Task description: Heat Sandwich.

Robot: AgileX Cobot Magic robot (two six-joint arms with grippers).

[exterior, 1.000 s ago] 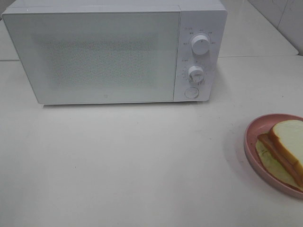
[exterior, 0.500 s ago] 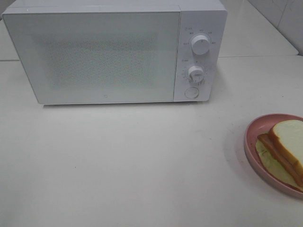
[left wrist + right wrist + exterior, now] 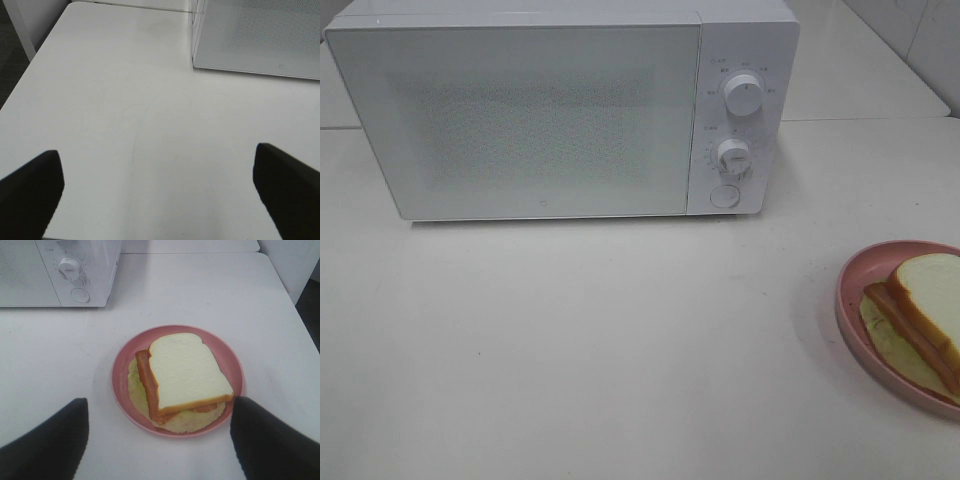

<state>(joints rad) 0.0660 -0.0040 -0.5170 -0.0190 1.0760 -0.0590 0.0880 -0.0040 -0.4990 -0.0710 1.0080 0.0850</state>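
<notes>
White tabletop [image 3: 620, 340] under even, diffuse light. Adjoining white tables [image 3: 860, 70] behind. Tiled wall [image 3: 920, 40] at rear right. Dark floor [image 3: 12, 55] beside table.

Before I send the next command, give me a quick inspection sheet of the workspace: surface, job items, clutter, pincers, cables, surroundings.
Surface: white table, bare between the microwave and the plate.
Job's things: sandwich lies on pink plate, at the table's right; microwave door closed.
Clutter: nothing seen.
Grippers: left pincer open over bare table; right pincer open above the plate, holding nothing.
Cables: nothing seen.
Surroundings: a second white tabletop behind the microwave; dark floor beside the table.
</notes>
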